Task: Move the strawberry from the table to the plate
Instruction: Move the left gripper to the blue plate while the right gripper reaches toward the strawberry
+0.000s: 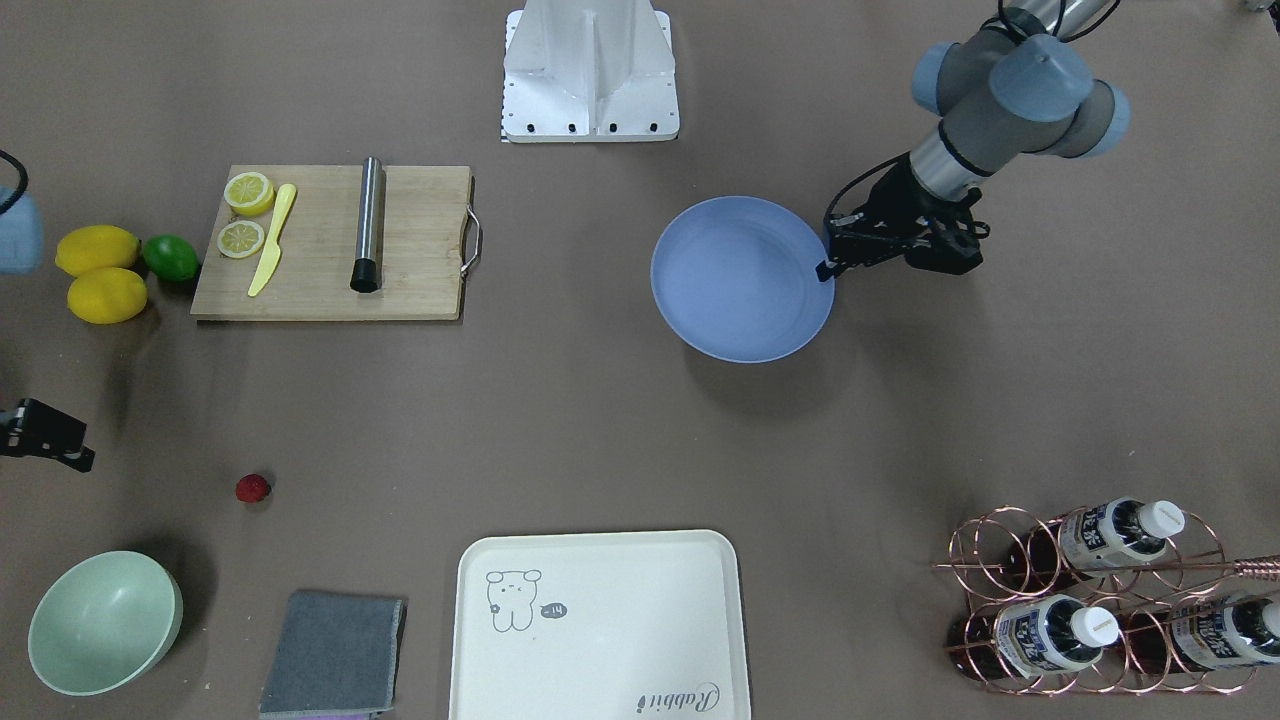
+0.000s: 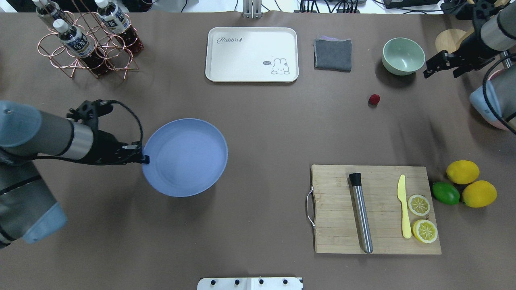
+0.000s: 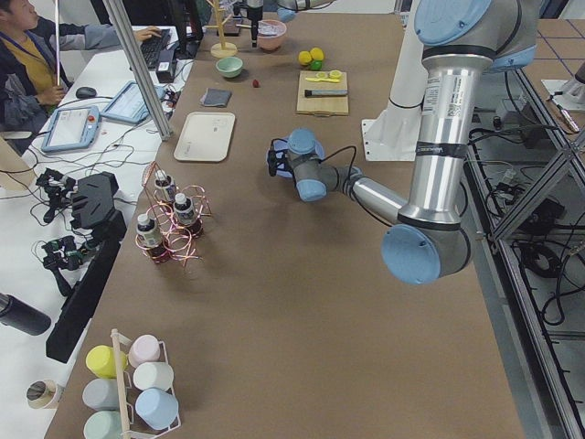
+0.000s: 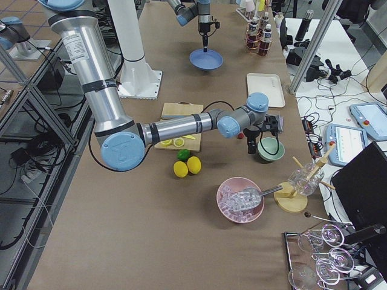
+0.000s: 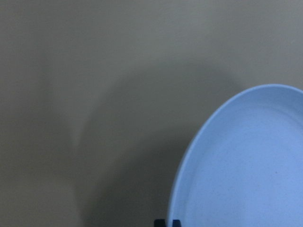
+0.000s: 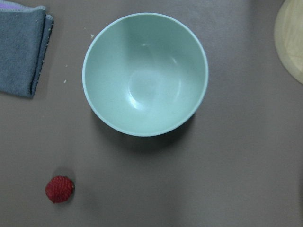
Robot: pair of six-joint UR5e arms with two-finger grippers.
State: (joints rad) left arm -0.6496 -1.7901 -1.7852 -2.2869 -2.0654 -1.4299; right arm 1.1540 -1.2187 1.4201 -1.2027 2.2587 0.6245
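Note:
The strawberry [image 2: 374,99], a tiny dark-red berry, lies alone on the brown table [image 2: 262,133], also seen in the front view [image 1: 253,488] and low left in the right wrist view [image 6: 59,189]. My right gripper [image 2: 441,74] hovers open beside the green bowl, to the right of the berry and apart from it. The blue plate [image 2: 185,157] hangs a little above the table and casts a shadow beneath [image 1: 740,280]. My left gripper [image 2: 145,159] is shut on the plate's left rim; its fingertips [image 5: 168,222] show at the plate's edge [image 5: 251,165].
A pale green bowl [image 2: 403,56] and a folded grey cloth [image 2: 332,54] lie beyond the berry, with a cream tray [image 2: 252,54] further left. A cutting board [image 2: 375,209] carries a muddler, knife and lemon halves; lemons and a lime [image 2: 445,193] sit beside it. A bottle rack [image 2: 86,44] stands far left.

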